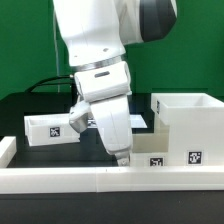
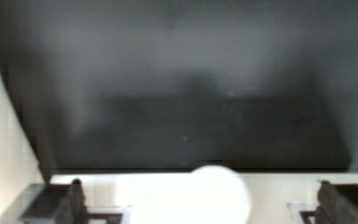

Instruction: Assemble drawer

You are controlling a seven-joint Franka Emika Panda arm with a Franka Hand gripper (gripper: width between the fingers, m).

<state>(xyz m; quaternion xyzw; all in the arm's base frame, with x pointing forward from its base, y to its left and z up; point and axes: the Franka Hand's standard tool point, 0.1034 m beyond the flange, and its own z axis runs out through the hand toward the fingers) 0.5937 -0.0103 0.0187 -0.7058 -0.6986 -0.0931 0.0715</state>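
Observation:
My gripper (image 1: 122, 157) points down just behind the front rail, between the parts of the drawer. In the wrist view the gripper (image 2: 202, 203) is open, its dark fingers (image 2: 60, 200) wide apart. A white part with a rounded knob (image 2: 217, 190) lies between them, and I cannot tell whether they touch it. A small open-top tray (image 1: 48, 127) with a marker tag sits at the exterior view's left. The boxy housing (image 1: 188, 118) stands at the right. A low white part carrying a tag (image 1: 157, 161) lies next to the gripper.
A long low white rail (image 1: 70, 181) edges the table's front. The black table (image 2: 194, 90) fills most of the wrist view. A flat white board (image 1: 143, 122) lies behind the arm. A green wall stands at the back.

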